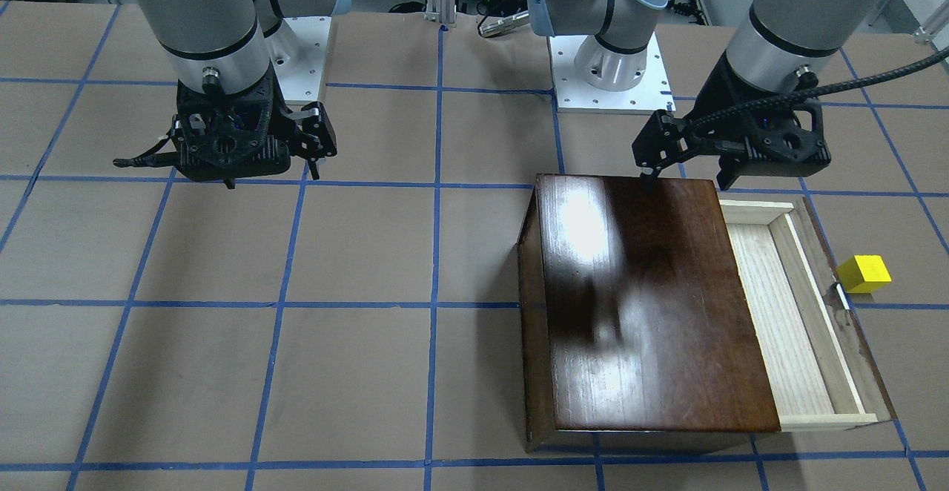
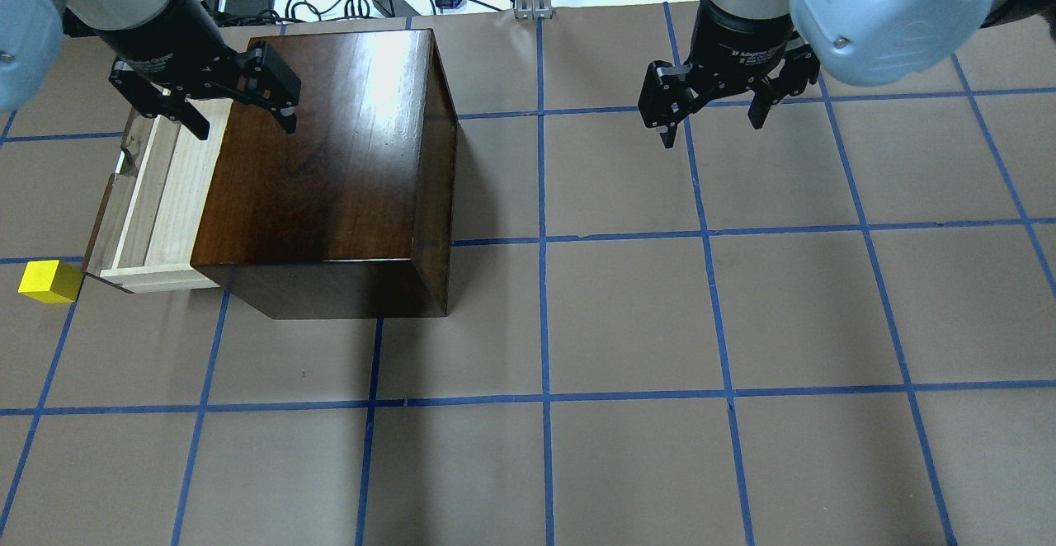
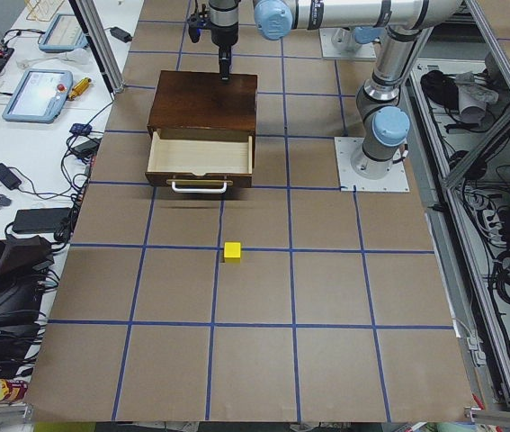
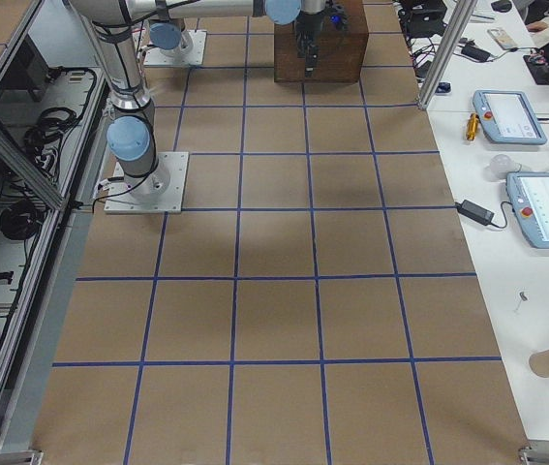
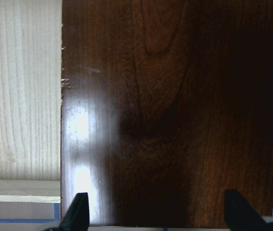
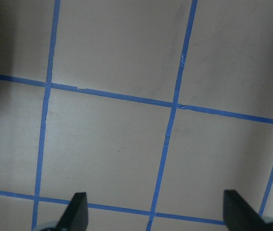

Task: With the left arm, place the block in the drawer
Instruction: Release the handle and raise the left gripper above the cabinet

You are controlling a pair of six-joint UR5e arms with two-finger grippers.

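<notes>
L gripper (image 2: 243,117) wide open, empty, over box (image 2: 330,158) top by pulled-out drawer (image 2: 153,200). Yellow block (image 2: 51,280) on table (image 2: 627,323) near drawer front, not touching. R gripper (image 2: 711,127) open, empty

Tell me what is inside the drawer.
The pulled-out part of the drawer shows only bare pale wood. Its rear lies hidden under the box. The block sits outside on the table.
</notes>
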